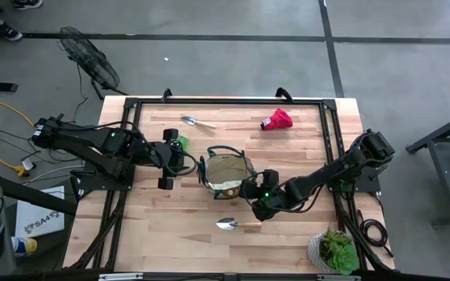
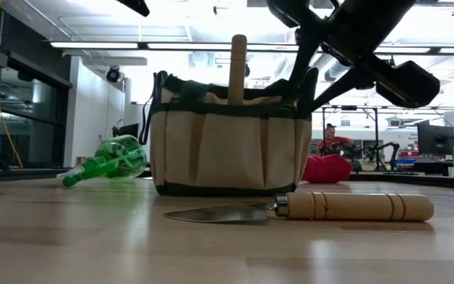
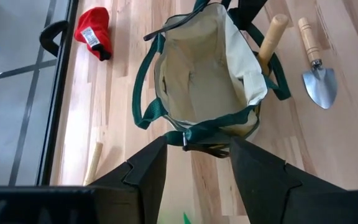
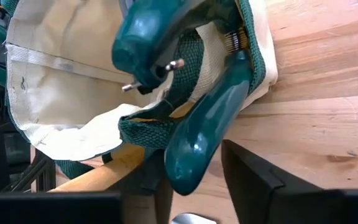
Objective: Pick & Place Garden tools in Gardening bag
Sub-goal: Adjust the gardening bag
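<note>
The khaki gardening bag (image 1: pixel 226 173) with green trim stands upright in the middle of the table, and a wooden tool handle (image 2: pixel 237 67) sticks up out of it. My left gripper (image 3: pixel 199 146) is at the bag's left end. My right gripper (image 4: pixel 191 180) is at the bag's near right corner, closing on the teal-handled pruning shears (image 4: pixel 185 93), which lie over the rim. One silver trowel (image 1: pixel 229 224) lies flat near the front, and another (image 1: pixel 198 122) lies at the back. A green piece (image 1: pixel 180 141) and a red piece (image 1: pixel 277 119) lie on the table. My left gripper is part open and empty, just above the bag's left end, coming slanting down from the table's left. The bag stands on the table with its mouth open. My right gripper has the free end of one shears handle (image 4: pixel 188 165) between its two fingers, slanting down from the table's near right, along the handle. The shears' head end rests over the bag's rim (image 4: pixel 244 43); the other handle (image 4: pixel 154 31) stands free above.
A potted plant (image 1: pixel 334 250) stands at the table's near right corner. The front trowel lies just nearward of my right gripper. A dark frame (image 1: pixel 233 100) runs along the table's far edge and sides. A person sits in the room far behind.
</note>
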You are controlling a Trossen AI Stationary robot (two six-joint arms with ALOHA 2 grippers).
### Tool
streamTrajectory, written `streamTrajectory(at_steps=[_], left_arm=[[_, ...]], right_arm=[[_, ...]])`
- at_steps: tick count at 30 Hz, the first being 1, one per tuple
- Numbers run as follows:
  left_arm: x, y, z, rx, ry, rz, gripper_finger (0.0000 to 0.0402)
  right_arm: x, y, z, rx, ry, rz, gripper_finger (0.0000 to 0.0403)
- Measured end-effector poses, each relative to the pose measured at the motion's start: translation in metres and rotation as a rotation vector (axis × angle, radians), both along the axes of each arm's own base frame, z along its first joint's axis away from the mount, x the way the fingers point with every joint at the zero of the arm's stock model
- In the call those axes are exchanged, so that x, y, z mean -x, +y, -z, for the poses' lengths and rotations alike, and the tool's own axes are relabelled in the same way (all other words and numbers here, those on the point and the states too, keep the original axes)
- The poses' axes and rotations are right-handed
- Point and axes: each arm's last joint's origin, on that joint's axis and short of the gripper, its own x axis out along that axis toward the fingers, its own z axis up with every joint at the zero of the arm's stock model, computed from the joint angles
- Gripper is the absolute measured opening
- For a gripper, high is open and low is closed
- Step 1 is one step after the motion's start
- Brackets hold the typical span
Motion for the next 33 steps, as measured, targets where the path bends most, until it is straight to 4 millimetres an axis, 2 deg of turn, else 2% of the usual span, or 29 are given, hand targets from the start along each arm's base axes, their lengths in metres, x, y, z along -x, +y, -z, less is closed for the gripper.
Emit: streamTrajectory(at_steps=[10, 15, 21, 28, 33], left_arm=[[0.0, 0.0, 0.0, 0.001, 0.0, 0.001, 0.017], [0.0, -0.001, 0.0, 0.017, 0.005, 0.02, 0.017], [0.0, -0.001, 0.0, 0.013, 0.005, 0.026, 0.017], [-0.003, -0.002, -0.002, 0.027, -0.026, 0.056, 0.017], [-0.005, -0.003, -0.005, 0.048, -0.061, 0.07, 0.017]], right_arm=[[0.001, 0.0, 0.0, 0.01, 0.013, -0.006, 0.0012], [0.004, -0.002, -0.001, 0.016, 0.04, -0.012, 0.0007], [0.02, -0.009, -0.011, 0.028, 0.136, -0.024, 0.0006], [0.038, -0.03, -0.026, 0.028, 0.311, -0.113, 0.0005], [0.041, -0.053, -0.036, 0.059, 0.383, -0.214, 0.0005]])
